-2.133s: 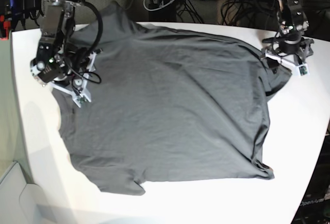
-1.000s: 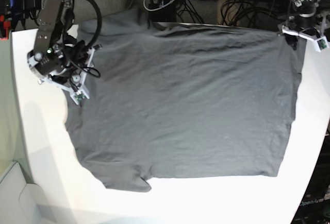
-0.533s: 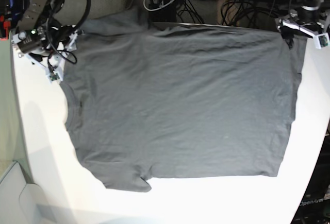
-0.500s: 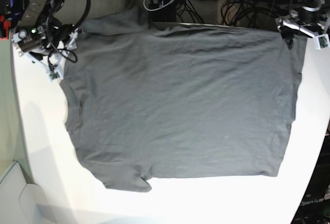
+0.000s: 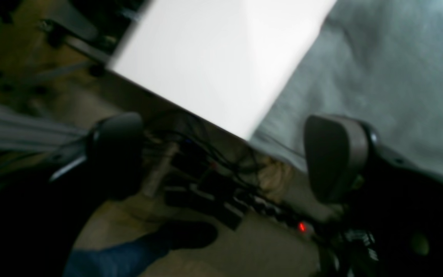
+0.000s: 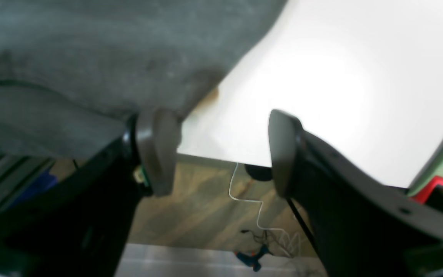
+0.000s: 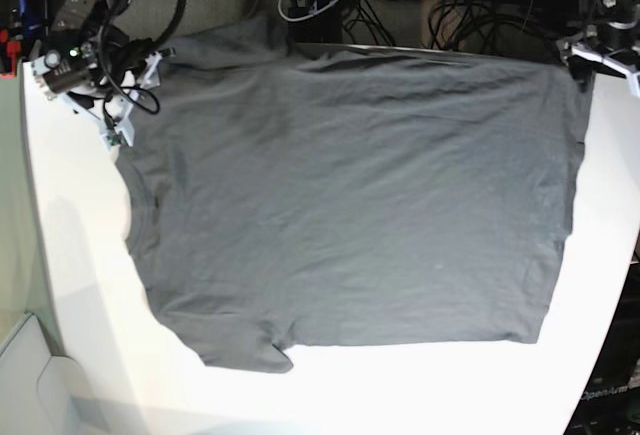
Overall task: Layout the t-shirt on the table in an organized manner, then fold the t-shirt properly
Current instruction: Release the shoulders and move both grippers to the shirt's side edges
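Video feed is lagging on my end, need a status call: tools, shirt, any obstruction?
Left tool open, empty. Right tool open, empty, at the shirt's edge. T-shirt spread flat on the table, unfolded, far edge overhanging. Nothing in the way.

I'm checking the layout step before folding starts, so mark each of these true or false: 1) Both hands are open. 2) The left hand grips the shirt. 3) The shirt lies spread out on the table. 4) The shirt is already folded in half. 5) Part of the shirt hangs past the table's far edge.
1) True: the left hand and right hand both stand open.
2) False: nothing is between its fingers.
3) True: the shirt lies spread on the table.
4) False: it lies in one open layer, unfolded.
5) True: its top corner overhangs the far edge.
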`<state>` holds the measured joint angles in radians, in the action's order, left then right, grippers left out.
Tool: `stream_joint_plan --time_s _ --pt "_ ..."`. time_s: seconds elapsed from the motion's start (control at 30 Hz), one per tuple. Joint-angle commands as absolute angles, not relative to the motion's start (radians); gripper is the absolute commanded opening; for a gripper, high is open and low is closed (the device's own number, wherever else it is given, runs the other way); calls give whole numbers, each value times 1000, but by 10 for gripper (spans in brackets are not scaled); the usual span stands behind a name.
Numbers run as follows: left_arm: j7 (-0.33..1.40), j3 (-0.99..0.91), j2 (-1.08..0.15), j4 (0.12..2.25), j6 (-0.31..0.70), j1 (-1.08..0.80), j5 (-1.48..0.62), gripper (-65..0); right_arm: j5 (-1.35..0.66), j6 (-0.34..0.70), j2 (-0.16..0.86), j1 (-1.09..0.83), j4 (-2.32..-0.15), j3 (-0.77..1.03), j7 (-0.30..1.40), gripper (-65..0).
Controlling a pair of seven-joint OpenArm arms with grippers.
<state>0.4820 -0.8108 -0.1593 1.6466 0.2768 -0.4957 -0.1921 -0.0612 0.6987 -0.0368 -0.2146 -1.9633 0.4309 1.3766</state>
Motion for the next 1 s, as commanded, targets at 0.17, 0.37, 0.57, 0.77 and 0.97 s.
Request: stream_joint_plan --time_s 0.17,0.37,0.57,0.77,0.97 --pt "449 -808 -180 1604 298 -460 -200 0 -59 698 -30 -213 -1974 433 1368 -271" --pt "450 -806 -183 1570 298 -421 -199 0 -58 698 -12 -208 -1974 433 1366 -273" --pt "447 -786 -183 1520 300 -390 -199 0 -58 698 16 -202 -1974 433 1366 -273" --pt "455 -754 -171 1658 300 -410 -200 0 -58 698 27 -97 -1980 426 1368 -274" --pt "570 -714 -148 1797 298 -326 -189 0 -58 698 53 58 -1923 298 1366 -306"
